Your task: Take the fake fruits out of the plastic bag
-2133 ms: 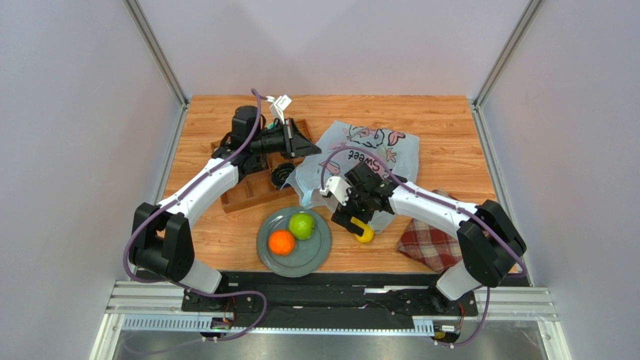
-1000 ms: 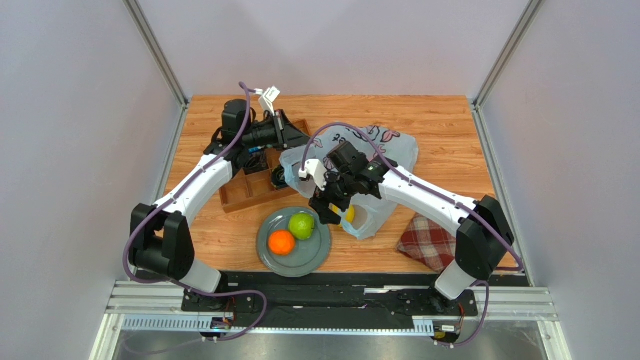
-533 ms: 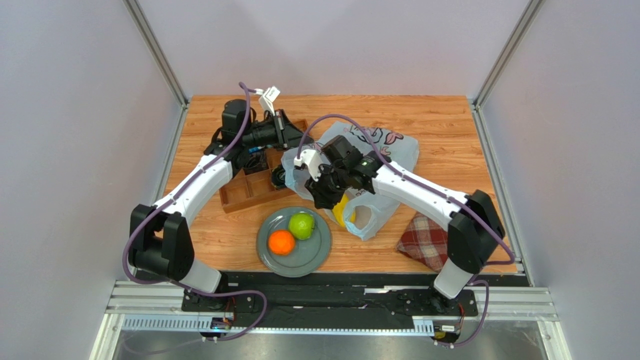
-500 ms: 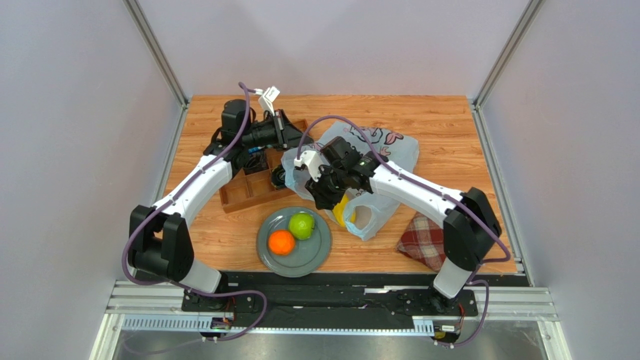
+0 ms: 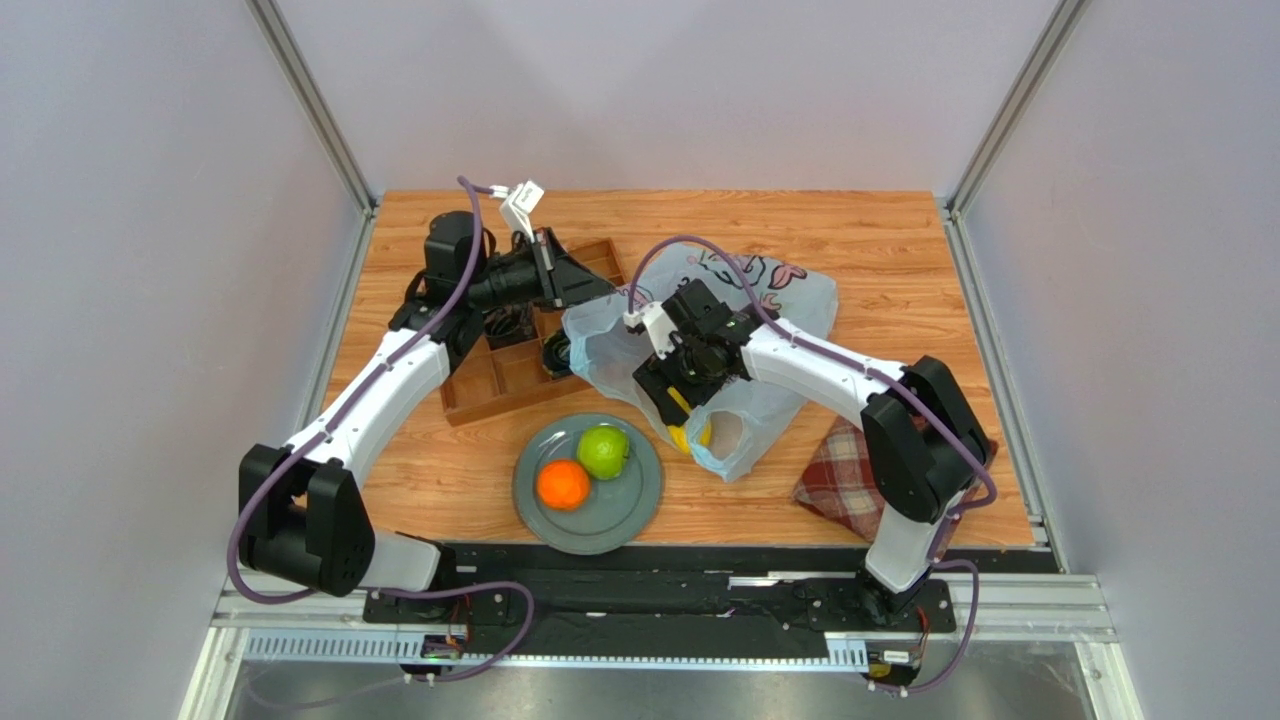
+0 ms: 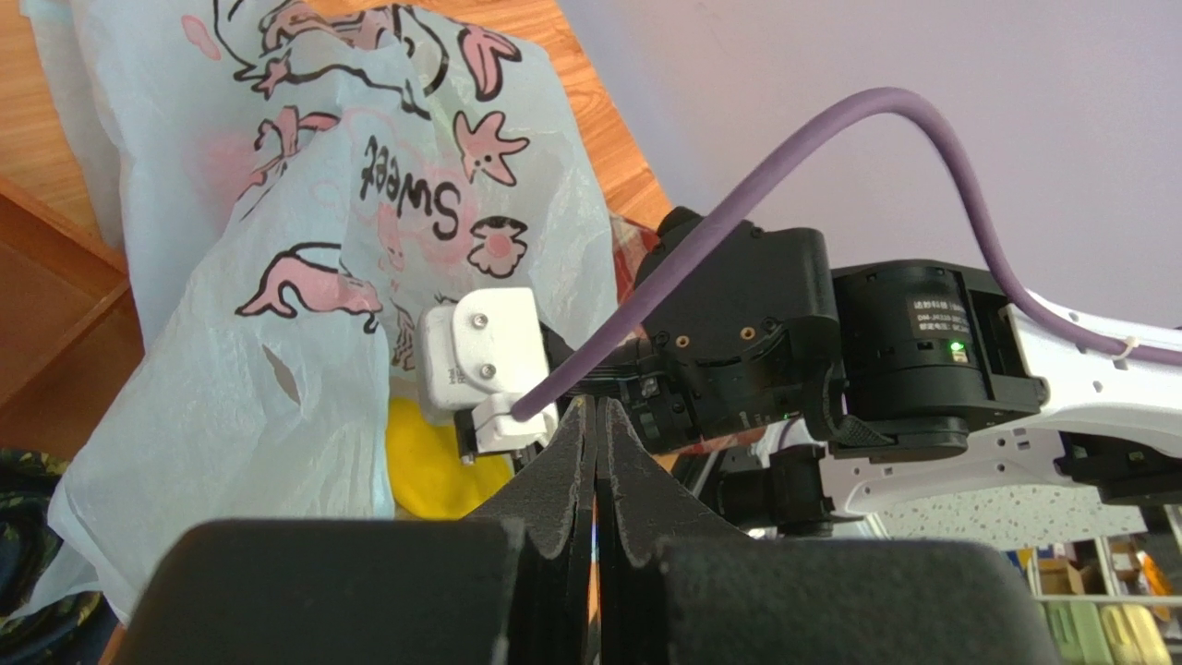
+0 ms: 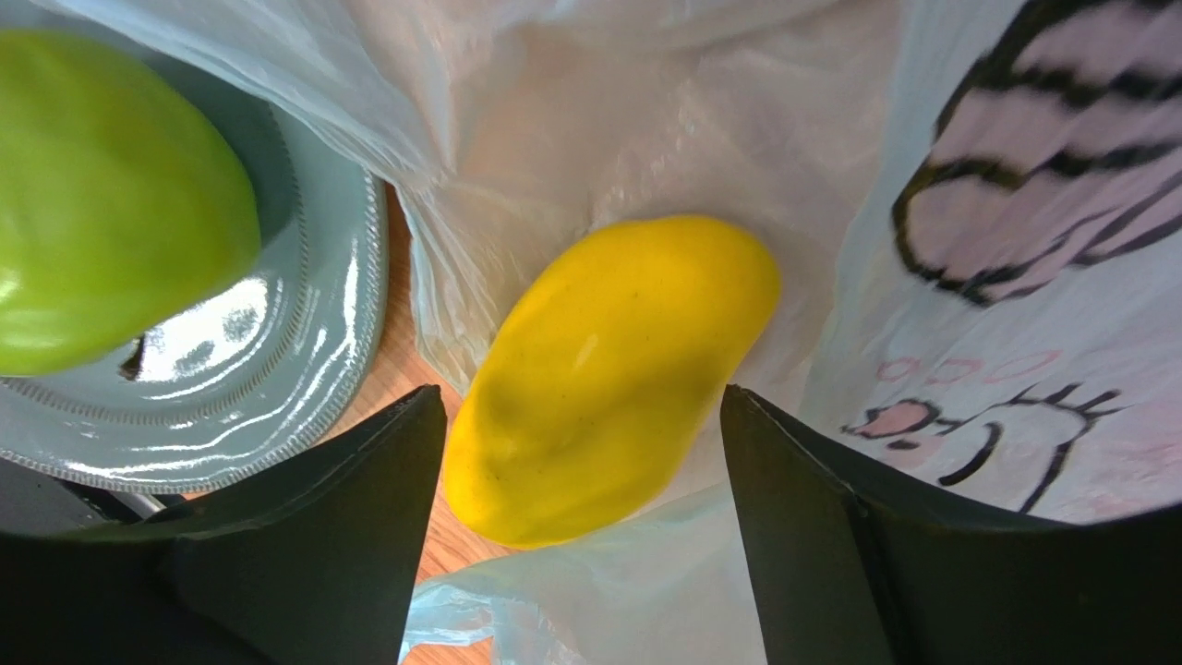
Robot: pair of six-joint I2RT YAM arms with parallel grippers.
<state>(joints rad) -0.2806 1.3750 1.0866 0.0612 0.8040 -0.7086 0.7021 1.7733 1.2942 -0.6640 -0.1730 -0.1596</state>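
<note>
From above, the left arm has drawn back toward the far-left corner. Its left pincer (image 5: 568, 290), pressed together, seems to have taken the plastic bag's (image 5: 766, 308) rim along, since the mouth now stands stretched wider. The right pincer (image 5: 684, 413) has settled low over the yellow mango (image 5: 694, 438), which lies inside the bag's near end. The third fruit is therefore not out yet. An orange (image 5: 562, 485) and a green apple (image 5: 604, 450) already sit on the grey plate (image 5: 631, 510). A wooden tray (image 5: 489, 387) lies just left of the bag and a plaid cloth (image 5: 842, 480) to its right, both on the surface (image 5: 902, 255).

The left wrist camera shows its fingers shut tight. I cannot make out film between them, only the printed bag beside them and the mango beyond.

The right wrist camera shows the pincer spread, a finger on either side of the mango but not gripping it. Bag film crowds both fingers and could get caught in the grasp. The plate's rim and the apple are just beside the bag.
</note>
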